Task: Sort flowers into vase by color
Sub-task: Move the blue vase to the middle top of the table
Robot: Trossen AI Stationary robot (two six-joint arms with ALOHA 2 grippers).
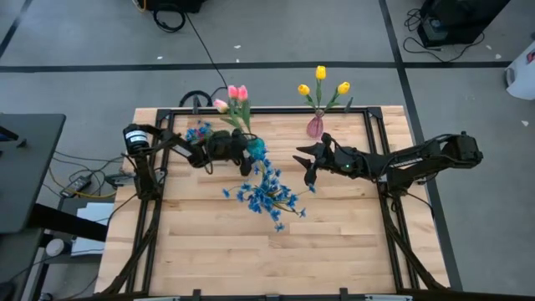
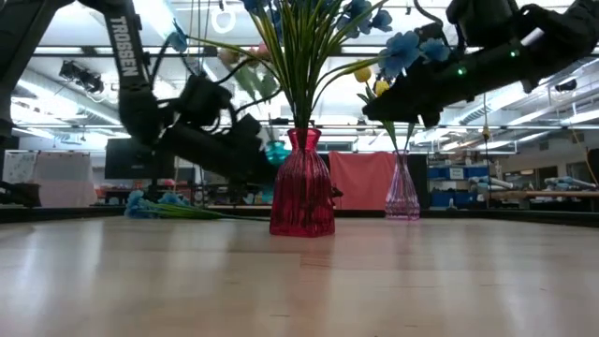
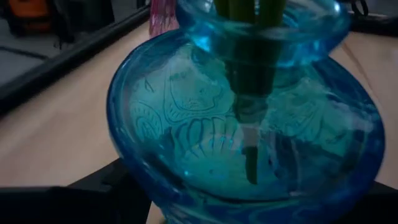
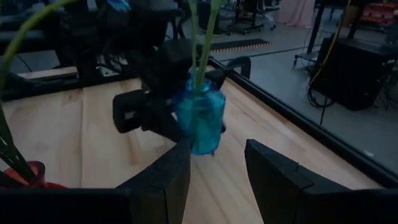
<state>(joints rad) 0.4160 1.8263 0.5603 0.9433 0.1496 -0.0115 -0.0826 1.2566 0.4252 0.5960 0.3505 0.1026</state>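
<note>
**Blue vase in the left gripper's grasp, right gripper waiting beside it**

Nearest the low camera stands a red ribbed vase (image 2: 302, 183) on the wooden table (image 1: 251, 251), green stems rising from it and the blue spray flowers (image 1: 267, 194) spreading above. To the left, a loose blue flower sprig (image 2: 159, 203) lies flat on the tabletop near the rear rail. The left gripper (image 1: 249, 155) sits around the blue glass vase (image 4: 199, 119), its spread fingers against the vase's sides; green stems stand in the neck. Just behind it, pink tulips (image 1: 235, 96) rise near the table's back edge. Further right, a clear pink vase (image 1: 314, 126) holds the yellow tulips (image 1: 322, 82). The right gripper (image 1: 306, 160) hovers close to the blue vase, fingers apart and holding nothing, above the table.
</note>
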